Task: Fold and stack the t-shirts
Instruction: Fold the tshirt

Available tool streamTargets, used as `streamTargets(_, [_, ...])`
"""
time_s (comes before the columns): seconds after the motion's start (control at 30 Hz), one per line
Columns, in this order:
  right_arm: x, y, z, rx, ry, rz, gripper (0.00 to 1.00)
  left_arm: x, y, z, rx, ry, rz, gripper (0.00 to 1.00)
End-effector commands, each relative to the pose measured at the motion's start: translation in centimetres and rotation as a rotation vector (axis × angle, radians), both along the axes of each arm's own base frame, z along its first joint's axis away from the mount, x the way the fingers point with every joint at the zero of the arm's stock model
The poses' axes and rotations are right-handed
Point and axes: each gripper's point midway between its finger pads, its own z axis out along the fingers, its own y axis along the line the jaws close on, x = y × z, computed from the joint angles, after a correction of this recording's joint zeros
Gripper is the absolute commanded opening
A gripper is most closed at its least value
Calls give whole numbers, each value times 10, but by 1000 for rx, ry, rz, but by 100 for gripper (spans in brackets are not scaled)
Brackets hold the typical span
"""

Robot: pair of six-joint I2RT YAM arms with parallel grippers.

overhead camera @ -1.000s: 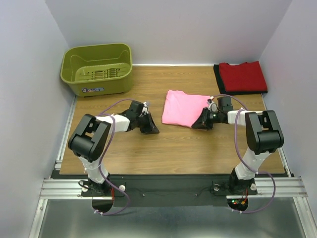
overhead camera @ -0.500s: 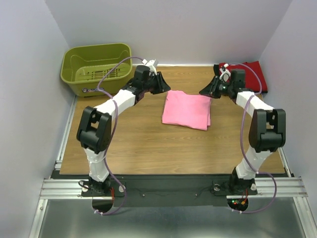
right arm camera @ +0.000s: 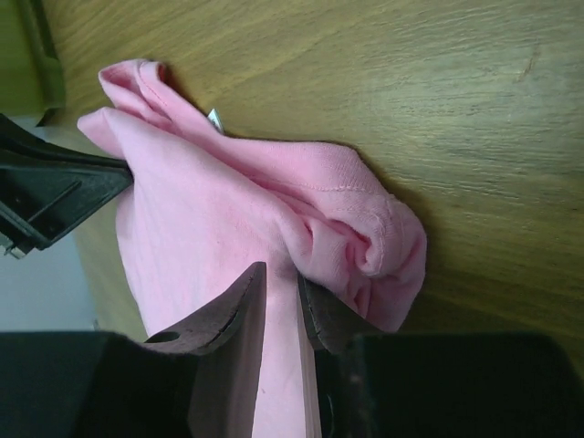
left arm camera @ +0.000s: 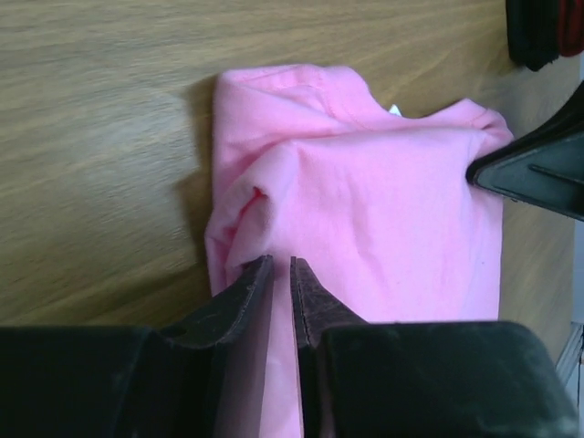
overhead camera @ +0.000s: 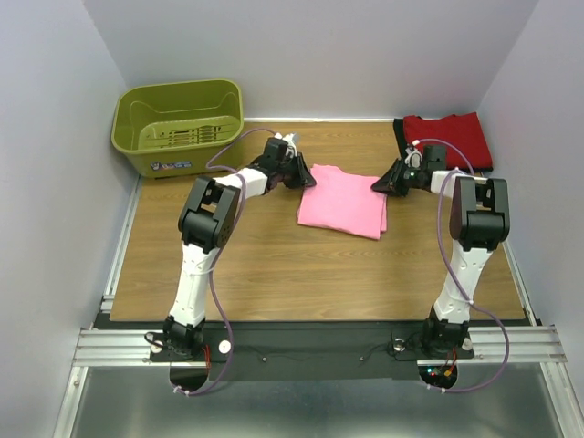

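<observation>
A bright pink t-shirt (overhead camera: 342, 201) lies folded on the wooden table. My left gripper (overhead camera: 306, 176) is at its far left corner and my right gripper (overhead camera: 381, 186) at its far right corner. In the left wrist view the left gripper (left arm camera: 281, 263) is shut, with pink t-shirt (left arm camera: 383, 219) cloth pinched between its narrow jaws. The right gripper (right arm camera: 281, 274) likewise pinches a layer of the pink t-shirt (right arm camera: 210, 210) beside a bunched corner. A folded red t-shirt (overhead camera: 449, 140) rests at the back right on a black t-shirt, which shows only as an edge (overhead camera: 400, 139).
An olive-green plastic basket (overhead camera: 180, 126) stands at the back left corner. White walls close the table on the left, back and right. Bare wood (overhead camera: 274, 265) stretches between the pink shirt and the arm bases.
Both arms swung from the shirt's near side to its far side. They have now come down onto its far corners, and the jaws have closed on the cloth.
</observation>
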Motion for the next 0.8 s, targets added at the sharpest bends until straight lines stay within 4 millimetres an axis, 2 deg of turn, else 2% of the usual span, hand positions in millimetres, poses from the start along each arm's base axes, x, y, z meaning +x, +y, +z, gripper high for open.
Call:
streamTargets(0.0, [7,-1,-14,-15,-1,0,26,3,33,-22,7,82,98,24])
streamTargets(0.03, [4,3,-18,-8,13,6,26,-9,43,-36,28,121,109,22])
streamTargets(0.07, [0,14,-22,-2,25,28,26,-13,48,-31,28,121,116,22])
streamTargets(0.1, [-6,30,-26,6,47,50,26,-24,64,-35,41,145,136,21])
streamTargets(0.13, [-10,38,-27,10,53,70,26,-34,72,-48,56,182,145,21])
streamTargets(0.17, [-17,51,-29,23,73,85,26,-37,80,-37,51,173,159,21])
streamTargets(0.2, [-22,60,-28,26,79,102,26,-40,96,-38,58,185,188,21])
streamTargets(0.23, [-28,79,-23,22,78,128,26,-55,111,-38,76,195,214,20])
streamTargets(0.3, [-35,95,-20,21,78,157,26,-65,133,-34,90,198,254,20])
streamTargets(0.33, [-41,107,-17,14,76,174,26,-71,154,-27,105,187,291,20])
streamTargets(0.4, [-42,117,-1,24,57,174,27,-77,170,-20,140,181,317,20])
streamTargets(0.43, [-42,123,6,20,43,181,27,-74,177,-3,170,125,325,24])
streamTargets(0.47, [-40,125,23,21,10,175,28,-76,178,5,180,115,323,26])
streamTargets(0.53, [-36,125,44,22,-37,169,32,-74,175,27,173,64,311,34])
streamTargets(0.57, [-33,122,55,7,-70,155,41,-71,175,49,176,2,308,44])
streamTargets(0.6, [-33,121,79,-3,-120,149,46,-74,172,58,191,-10,296,53])
streamTargets(0.63, [-33,117,90,-22,-149,137,51,-75,170,67,206,-33,293,56])
streamTargets(0.67, [-30,109,97,-69,-177,111,59,-72,170,91,217,-97,308,59])
streamTargets(0.7, [-36,102,112,-101,-191,96,62,-82,158,96,251,-114,262,62])
streamTargets(0.73, [-38,94,115,-137,-194,75,65,-85,150,110,260,-151,249,68])
streamTargets(0.77, [-44,78,105,-214,-159,37,71,-88,147,125,287,-201,256,71])
